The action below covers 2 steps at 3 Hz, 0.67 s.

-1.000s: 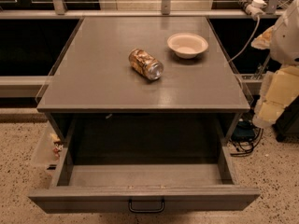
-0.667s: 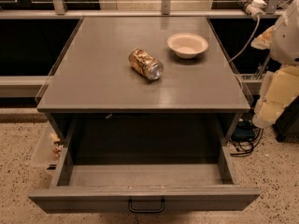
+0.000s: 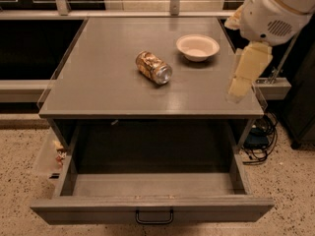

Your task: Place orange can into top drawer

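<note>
Since the prior frame the gripper (image 3: pixel 238 88) has shifted leftward, over the counter's (image 3: pixel 98 82) right edge; it is open. The orange can (image 3: pixel 154 67) lies sideways mid-counter, well left of it. The top drawer (image 3: pixel 152 208) stands open.

Cream bowl (image 3: pixel 197 47) on grey cabinet top (image 3: pixel 98 82)

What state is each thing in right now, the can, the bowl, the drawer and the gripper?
orange can: lying on its side on the cabinet top, not held.
bowl: upright, right of the can.
top drawer: pulled open.
gripper: over the cabinet top's right edge, away from the can.
</note>
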Motion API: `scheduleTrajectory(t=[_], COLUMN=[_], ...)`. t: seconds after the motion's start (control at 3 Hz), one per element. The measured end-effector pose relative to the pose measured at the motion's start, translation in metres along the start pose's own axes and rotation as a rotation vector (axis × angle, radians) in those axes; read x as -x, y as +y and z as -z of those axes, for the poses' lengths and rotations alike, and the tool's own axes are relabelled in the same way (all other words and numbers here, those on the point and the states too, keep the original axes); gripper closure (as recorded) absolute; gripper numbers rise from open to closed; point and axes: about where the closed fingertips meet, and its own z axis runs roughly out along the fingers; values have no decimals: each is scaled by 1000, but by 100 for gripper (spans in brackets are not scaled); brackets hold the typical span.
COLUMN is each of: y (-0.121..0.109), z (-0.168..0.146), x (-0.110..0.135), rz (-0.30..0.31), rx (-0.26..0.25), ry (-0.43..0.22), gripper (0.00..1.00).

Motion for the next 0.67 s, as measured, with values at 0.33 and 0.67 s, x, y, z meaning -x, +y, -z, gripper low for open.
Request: scheduleTrajectory(t=[0.33, 0.67], y=[-32, -32], z=[-28, -28], x=[43, 43], rz=[41, 41], rx=[22, 22], ry=[-73, -73], gripper=[0, 0])
